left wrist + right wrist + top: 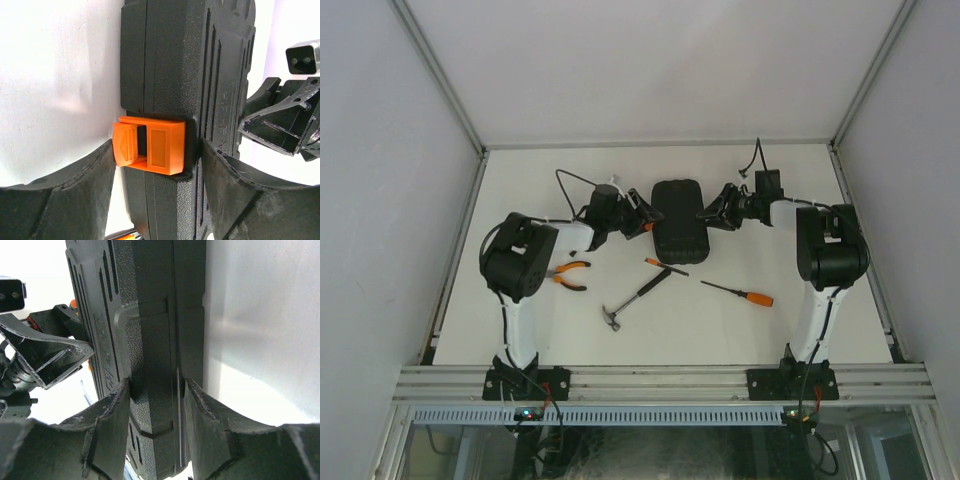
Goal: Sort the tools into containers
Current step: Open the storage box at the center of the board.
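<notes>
The black tool case (678, 215) lies closed at the middle back of the table. My left gripper (648, 217) is at its left side, with its fingers closed on the case edge (170, 65) and the orange latch (150, 145). My right gripper (708, 215) is shut on the case's opposite edge (150, 315), both fingers pressed against it. In front of the case lie orange-handled pliers (570, 274), a hammer (635, 295), an orange-handled screwdriver (740, 293) and a thin dark screwdriver (665, 266).
A small dark piece (573, 251) lies near the left arm. White walls and metal frame rails border the table on three sides. The tools are spread over the table's middle, between the two arm bases.
</notes>
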